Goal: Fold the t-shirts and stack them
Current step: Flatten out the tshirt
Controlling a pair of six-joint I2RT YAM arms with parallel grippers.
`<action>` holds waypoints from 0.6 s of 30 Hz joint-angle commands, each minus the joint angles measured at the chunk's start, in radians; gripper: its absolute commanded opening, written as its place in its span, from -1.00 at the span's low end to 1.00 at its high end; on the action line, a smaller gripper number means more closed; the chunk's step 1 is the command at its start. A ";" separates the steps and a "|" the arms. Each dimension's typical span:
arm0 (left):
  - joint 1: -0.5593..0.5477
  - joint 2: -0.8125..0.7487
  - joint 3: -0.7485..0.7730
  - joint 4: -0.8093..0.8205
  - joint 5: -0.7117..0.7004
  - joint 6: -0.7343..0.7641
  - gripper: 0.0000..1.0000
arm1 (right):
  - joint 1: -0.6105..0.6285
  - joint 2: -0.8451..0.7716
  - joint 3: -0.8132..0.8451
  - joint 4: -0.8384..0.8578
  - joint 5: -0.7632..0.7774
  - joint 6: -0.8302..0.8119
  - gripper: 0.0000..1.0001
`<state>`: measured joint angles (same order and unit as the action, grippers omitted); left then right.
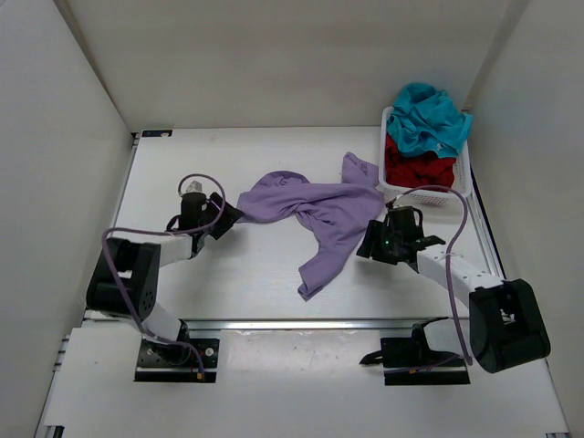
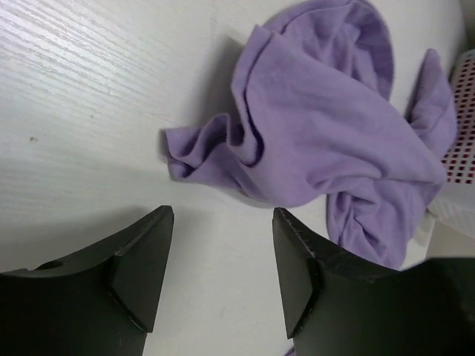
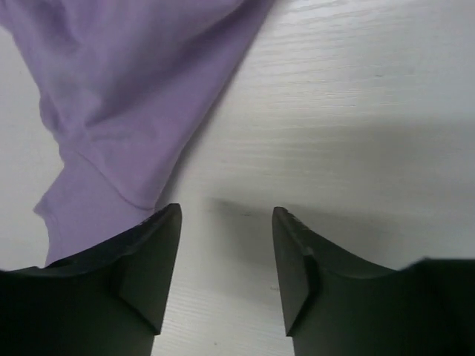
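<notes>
The lavender t-shirt (image 1: pixel 315 214) lies crumpled on the smooth white table (image 1: pixel 228 283) just left of the white mesh basket (image 1: pixel 429 192). A teal t-shirt (image 1: pixel 429 114) sits heaped on a dark red t-shirt (image 1: pixel 415 166) inside the basket. The lavender knit looks thin, limp and light, so it will likely drape and bunch. A pinch at a hem or shoulder seam suits better than the wadded middle. The left gripper (image 2: pixel 223 222), well left of the basket, and the right gripper (image 3: pixel 226 215), just in front of it, both gape, holding nothing.
</notes>
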<state>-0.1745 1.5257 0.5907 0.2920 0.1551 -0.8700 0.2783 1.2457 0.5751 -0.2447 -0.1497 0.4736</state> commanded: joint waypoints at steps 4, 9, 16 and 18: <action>-0.028 0.152 0.149 0.030 0.003 -0.001 0.19 | -0.041 0.078 0.011 0.293 -0.062 0.072 0.10; -0.042 0.217 0.241 0.003 -0.037 0.032 -0.26 | -0.057 0.262 0.093 0.413 -0.076 0.121 0.09; -0.020 0.248 0.293 -0.007 0.035 0.034 -1.00 | -0.036 0.339 0.250 0.368 -0.041 0.106 -1.00; -0.014 0.187 0.296 -0.020 0.020 0.043 -1.00 | -0.007 0.287 0.276 0.313 0.014 0.082 -0.99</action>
<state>-0.2050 1.8034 0.8757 0.2806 0.1658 -0.8383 0.2382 1.6146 0.7830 0.0769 -0.2001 0.5766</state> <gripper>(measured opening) 0.011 0.013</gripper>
